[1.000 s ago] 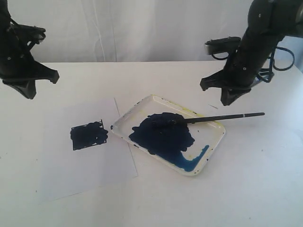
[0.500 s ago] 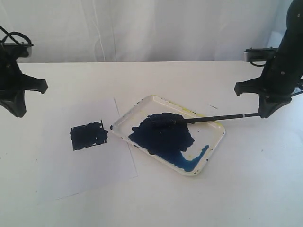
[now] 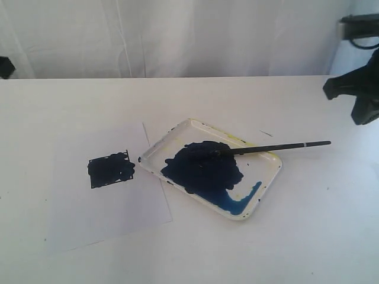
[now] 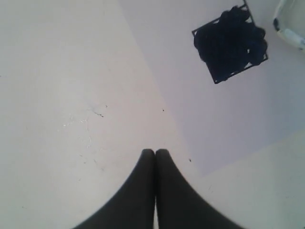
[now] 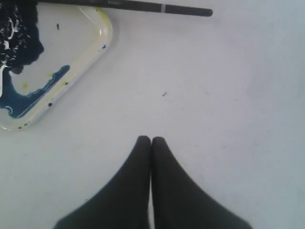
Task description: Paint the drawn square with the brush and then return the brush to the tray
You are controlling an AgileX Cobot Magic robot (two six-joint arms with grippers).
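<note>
Now the brush (image 3: 269, 147) lies in the tray's (image 3: 167, 149) blue paint (image 3: 204, 171), left gripper (image 4: 155, 151) and right gripper (image 5: 151, 139) jaws closed.

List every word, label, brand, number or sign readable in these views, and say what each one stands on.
None: no view shows any readable text.
The tray carries only blue paint and yellowish stains, no lettering.
The brush shows a plain silver band, with no brand or number visible on it.
The paper sheet bears only the drawn square, smeared with dark paint.
</note>
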